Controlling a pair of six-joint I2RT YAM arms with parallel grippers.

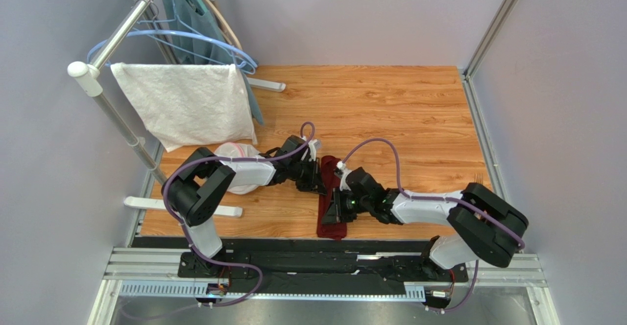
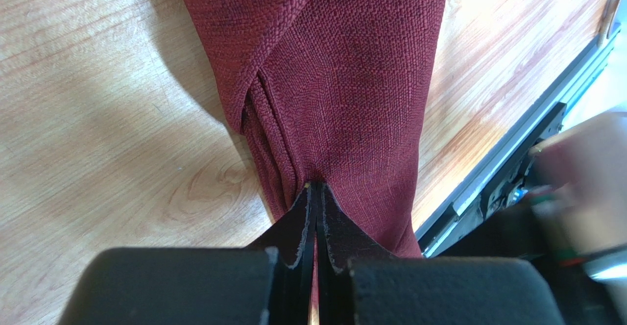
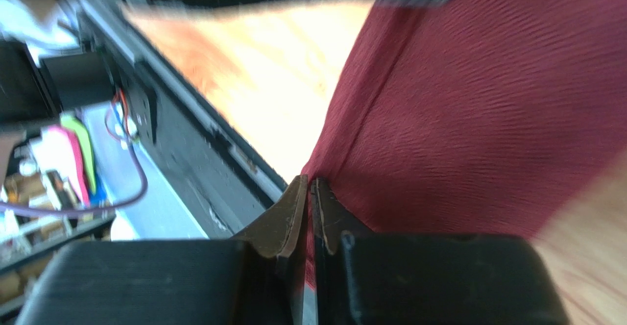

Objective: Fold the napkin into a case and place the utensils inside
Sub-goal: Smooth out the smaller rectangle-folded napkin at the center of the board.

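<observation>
The maroon napkin (image 1: 333, 228) lies on the wooden table as a narrow folded strip running front to back. In the left wrist view the cloth (image 2: 353, 82) shows a diagonal fold and bunched pleats. My left gripper (image 1: 318, 183) (image 2: 318, 187) is shut on the strip's left edge near its far half. My right gripper (image 1: 340, 209) (image 3: 310, 181) is shut on the cloth's (image 3: 478, 119) edge near the front end. A slim utensil-like thing (image 1: 480, 179) lies at the table's right edge, too small to identify. It also shows in the left wrist view (image 2: 612, 5).
A white textured towel (image 1: 184, 104) hangs on a rack at the back left, with blue hangers (image 1: 213, 42) behind it. A white and pink bundle (image 1: 237, 165) lies under my left arm. The black rail (image 1: 324, 255) runs along the table's front edge.
</observation>
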